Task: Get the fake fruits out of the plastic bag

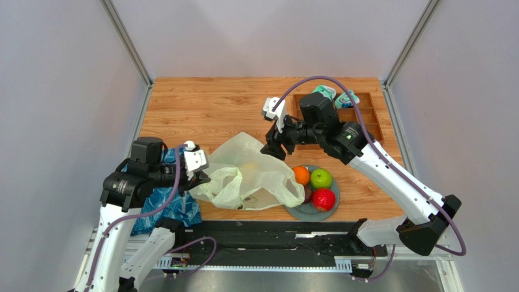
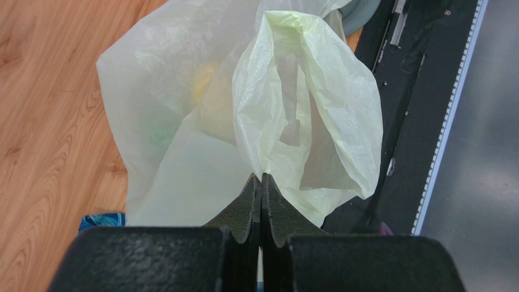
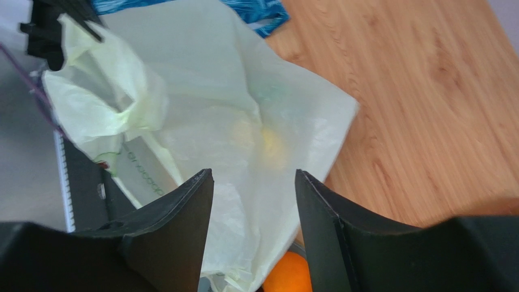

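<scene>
The plastic bag (image 1: 250,179) lies crumpled on the wooden table, pale yellow-green and translucent. My left gripper (image 1: 204,176) is shut on a fold by its loop handle (image 2: 286,109), the jaws (image 2: 262,177) pressed together on the film. A yellow fruit (image 3: 268,143) shows dimly through the bag. My right gripper (image 1: 272,149) hovers open above the bag's right side, nothing between its fingers (image 3: 253,176). On the grey plate (image 1: 304,214) sit an orange (image 1: 301,175), a green apple (image 1: 321,178), a red apple (image 1: 323,199) and a dark fruit (image 1: 307,193), partly under the bag's edge.
A blue leaf-patterned bag (image 1: 167,207) lies under my left arm. A wooden compartment tray (image 1: 368,118) at the back right holds two rolled teal-and-white socks (image 1: 335,94). A black strip (image 1: 274,231) runs along the table's near edge.
</scene>
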